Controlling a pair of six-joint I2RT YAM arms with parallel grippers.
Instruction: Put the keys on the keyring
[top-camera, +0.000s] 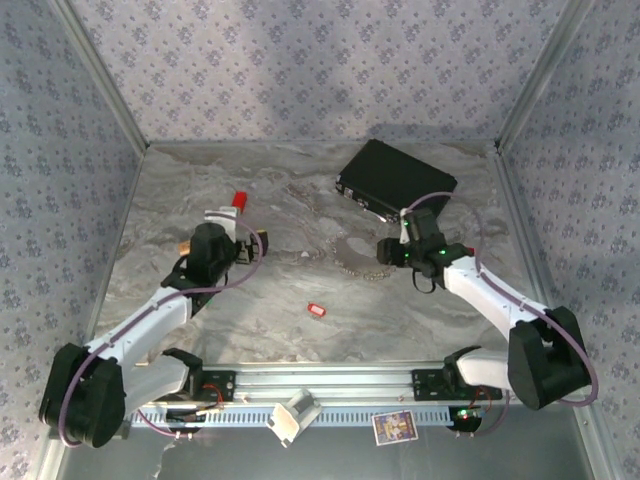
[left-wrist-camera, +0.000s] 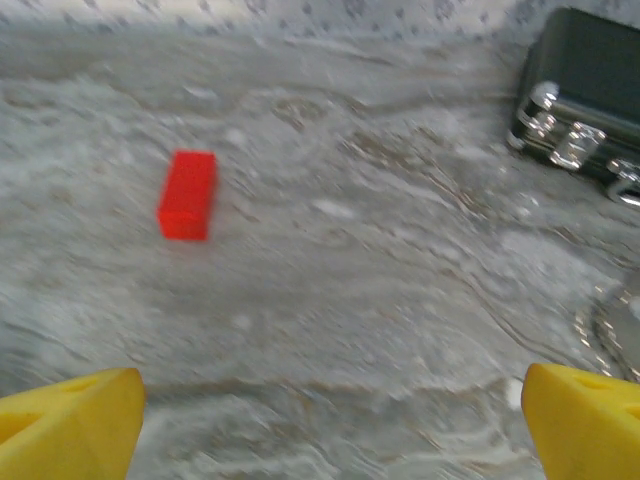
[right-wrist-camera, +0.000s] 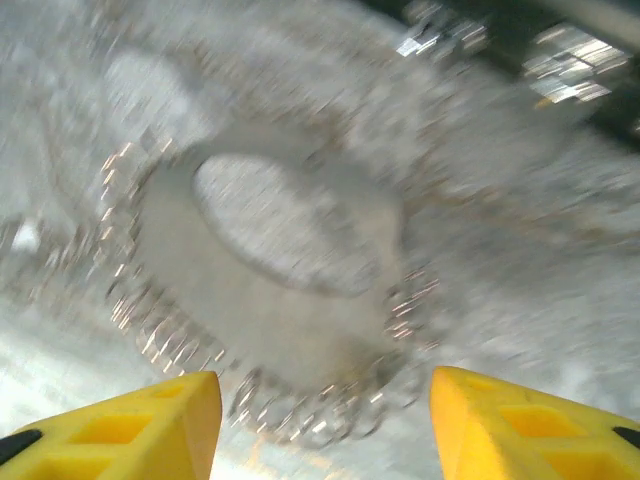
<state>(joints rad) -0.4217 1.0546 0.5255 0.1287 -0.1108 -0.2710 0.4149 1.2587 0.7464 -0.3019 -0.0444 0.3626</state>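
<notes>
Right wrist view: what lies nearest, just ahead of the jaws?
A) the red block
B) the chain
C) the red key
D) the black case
B: the silvery chain lies in a floppy loop right in front of the open yellow jaws, with nothing between them.

Marbled table (top-camera: 250, 335): keyring (top-camera: 358, 268), case (top-camera: 395, 178), red block (top-camera: 239, 200)
</notes>
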